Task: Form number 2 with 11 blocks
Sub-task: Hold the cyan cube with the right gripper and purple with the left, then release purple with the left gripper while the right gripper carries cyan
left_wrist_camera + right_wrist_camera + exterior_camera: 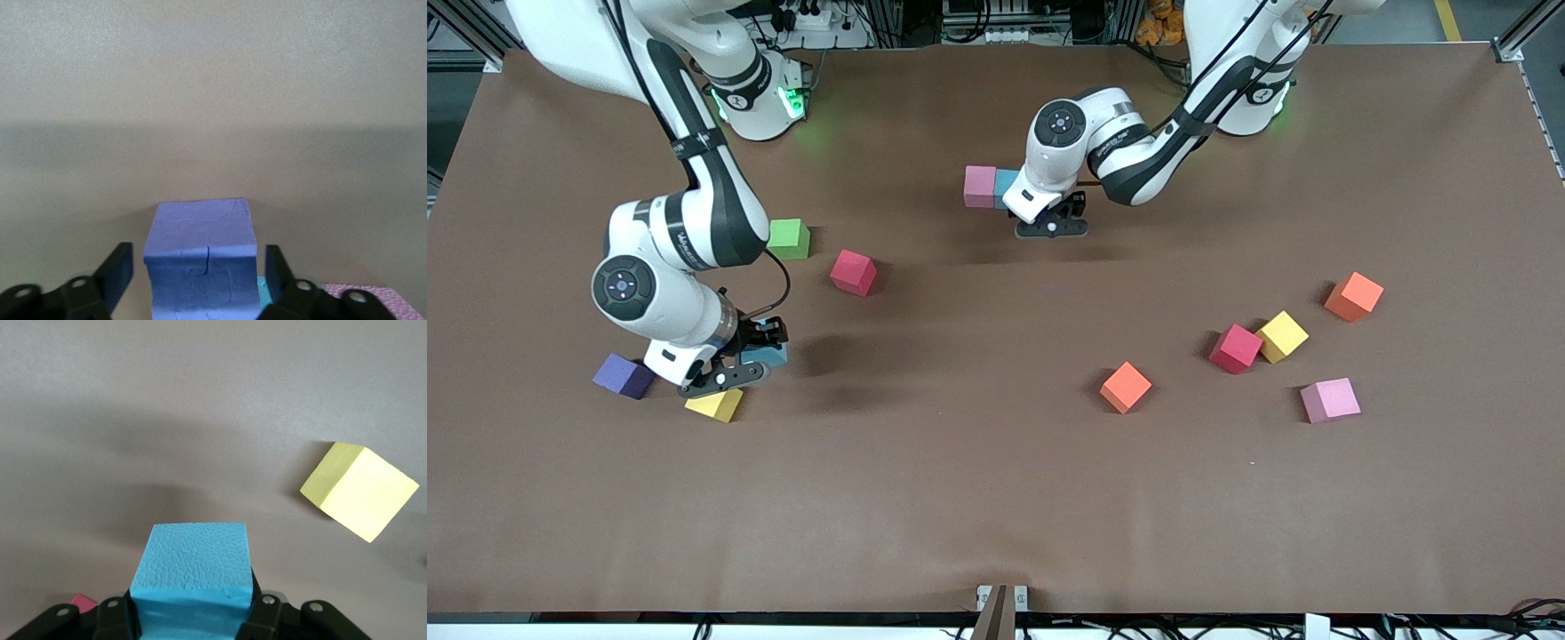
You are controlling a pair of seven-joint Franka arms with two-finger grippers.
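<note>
From the front, the left gripper [1052, 227] sits low beside the pink cube [979, 186] and blue cube [1006, 187] to start the 2's next row down; its wrist view shows a purple cube [200, 257] between spread fingers, seemingly released; the right gripper [193, 617] clamps a light blue cube [193, 577] to carry over.

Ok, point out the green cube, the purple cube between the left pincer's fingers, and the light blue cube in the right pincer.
green cube [789, 238], front view, top face
purple cube [200, 230], left wrist view, top face
light blue cube [193, 557], right wrist view, top face
</note>
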